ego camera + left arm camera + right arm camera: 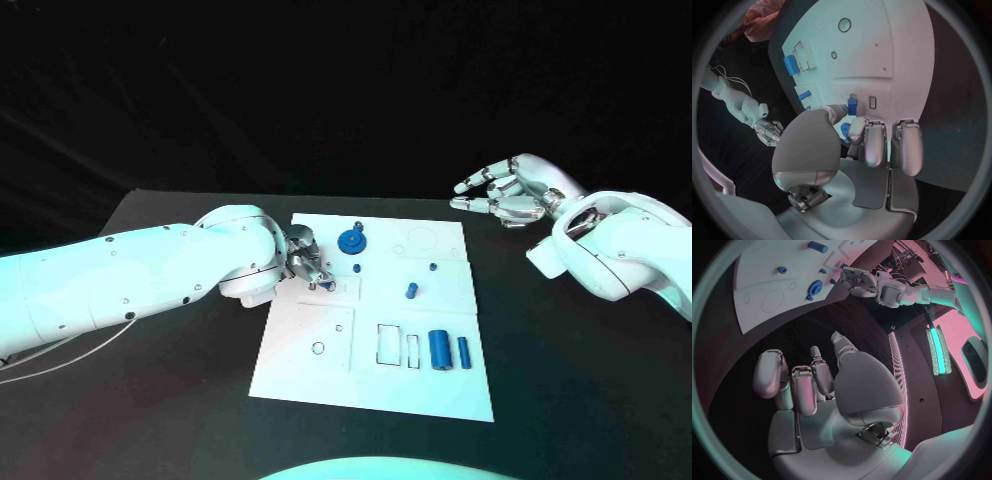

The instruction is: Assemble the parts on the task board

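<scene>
on black table, left hand (304, 262) pinches a small blue part (852, 105) over the task board (433, 390); right hand (500, 192) hangs released, fingers apart.

The left hand (306, 262) covers part of the task board (433, 385), hiding most of a small blue part (322, 286) at its fingertips. Whether the fingers grip that part cannot be told. In the right wrist view, the board's far end is cut off.
</scene>
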Robot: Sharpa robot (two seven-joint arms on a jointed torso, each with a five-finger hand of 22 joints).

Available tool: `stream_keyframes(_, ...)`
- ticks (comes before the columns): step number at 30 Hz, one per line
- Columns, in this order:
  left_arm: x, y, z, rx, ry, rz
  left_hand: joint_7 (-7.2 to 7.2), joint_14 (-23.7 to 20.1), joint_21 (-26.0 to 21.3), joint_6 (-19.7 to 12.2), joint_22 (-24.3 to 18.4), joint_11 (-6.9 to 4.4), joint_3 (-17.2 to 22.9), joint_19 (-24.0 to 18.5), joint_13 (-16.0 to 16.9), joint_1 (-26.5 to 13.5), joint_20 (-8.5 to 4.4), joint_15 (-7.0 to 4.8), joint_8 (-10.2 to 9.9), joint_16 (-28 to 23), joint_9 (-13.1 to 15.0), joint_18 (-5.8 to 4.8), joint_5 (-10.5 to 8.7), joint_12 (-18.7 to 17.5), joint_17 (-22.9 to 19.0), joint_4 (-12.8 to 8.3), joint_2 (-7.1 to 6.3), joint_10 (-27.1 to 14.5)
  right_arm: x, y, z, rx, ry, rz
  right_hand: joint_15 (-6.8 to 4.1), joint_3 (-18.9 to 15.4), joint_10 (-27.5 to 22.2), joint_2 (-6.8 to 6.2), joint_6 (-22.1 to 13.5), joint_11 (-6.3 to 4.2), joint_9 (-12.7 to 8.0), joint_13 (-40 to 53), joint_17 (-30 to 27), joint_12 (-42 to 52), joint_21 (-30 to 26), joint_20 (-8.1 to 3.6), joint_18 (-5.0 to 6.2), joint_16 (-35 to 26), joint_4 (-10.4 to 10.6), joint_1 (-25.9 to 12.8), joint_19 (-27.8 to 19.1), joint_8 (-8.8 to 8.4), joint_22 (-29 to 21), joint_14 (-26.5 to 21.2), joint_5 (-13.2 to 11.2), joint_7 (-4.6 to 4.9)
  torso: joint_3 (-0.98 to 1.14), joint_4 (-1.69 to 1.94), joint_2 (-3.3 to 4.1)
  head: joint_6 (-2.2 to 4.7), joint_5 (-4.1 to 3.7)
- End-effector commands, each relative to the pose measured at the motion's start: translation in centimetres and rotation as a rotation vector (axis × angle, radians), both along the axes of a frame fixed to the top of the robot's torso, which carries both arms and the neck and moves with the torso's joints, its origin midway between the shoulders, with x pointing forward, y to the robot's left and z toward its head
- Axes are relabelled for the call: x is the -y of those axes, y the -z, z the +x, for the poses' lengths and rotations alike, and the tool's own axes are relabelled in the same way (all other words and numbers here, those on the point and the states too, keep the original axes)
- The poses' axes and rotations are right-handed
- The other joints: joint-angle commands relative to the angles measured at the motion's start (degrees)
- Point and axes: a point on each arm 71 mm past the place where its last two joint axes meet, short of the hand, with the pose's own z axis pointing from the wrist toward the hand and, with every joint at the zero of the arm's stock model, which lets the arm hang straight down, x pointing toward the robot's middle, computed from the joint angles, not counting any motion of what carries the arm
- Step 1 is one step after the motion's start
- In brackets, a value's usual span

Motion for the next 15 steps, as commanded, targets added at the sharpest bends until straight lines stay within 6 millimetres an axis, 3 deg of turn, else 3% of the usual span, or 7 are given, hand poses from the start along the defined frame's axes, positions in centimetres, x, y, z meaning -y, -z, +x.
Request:
stream_keyframes(1,0.16,0.07,-0.37,0.043,-0.015,-0.056,-0.97,2.1,0.2,1.4,2.7,-0.05,9.8,1.0,0.1,-0.1,-0.42,-0.39,0.4,-0.2,0.1,-1.00,0.38,0.2,0.0,-9.4,0.34,0.4,-0.02,0.00,-0.03,0.002,-0.007,-0.008,-0.30,-0.2,-0.4,-0.12,-0.3,-0.03,0.1,1.0,7.0,-0.2,-0.3,-0.03,0.30,-0.4,0.1,-0.5,-0.3,0.12,0.0,4.0,0.2,-0.17,0.02,0.03,-0.01,0.01,0.24)
stream_keyframes(7,0.19,0.53,-0.84,0.081,-0.007,-0.065,-1.02,2.1,0.3,1.6,2.9,-0.10,10.5,1.1,0.4,-0.5,-0.47,-0.44,0.5,-0.2,0.2,-1.04,0.37,0.4,0.1,-9.7,0.04,0.6,0.08,0.03,-0.02,0.000,-0.006,-0.009,-0.31,-0.3,-0.4,-0.08,-0.3,-0.05,0.1,1.0,7.1,-0.2,-0.3,-0.04,0.30,-0.4,0.2,-0.6,-0.3,0.22,0.0,4.0,0.3,-0.19,-0.07,0.28,-0.08,-0.06,0.19)
stream_keyframes(15,0.45,0.85,-0.89,0.160,0.035,-0.011,-1.03,2.1,0.3,1.7,2.9,-0.11,10.7,1.1,0.4,-0.6,-0.49,-0.45,0.5,-0.2,0.2,-1.05,0.35,0.4,0.1,-9.8,-0.09,0.7,0.11,0.05,-0.03,-0.001,-0.006,-0.009,-0.32,-0.3,-0.4,-0.04,-0.3,-0.05,0.1,1.0,7.0,-0.2,-0.3,-0.05,0.30,-0.4,0.3,-0.7,-0.3,0.27,0.0,4.0,0.3,-0.19,-0.07,0.16,-0.02,-0.09,0.06)
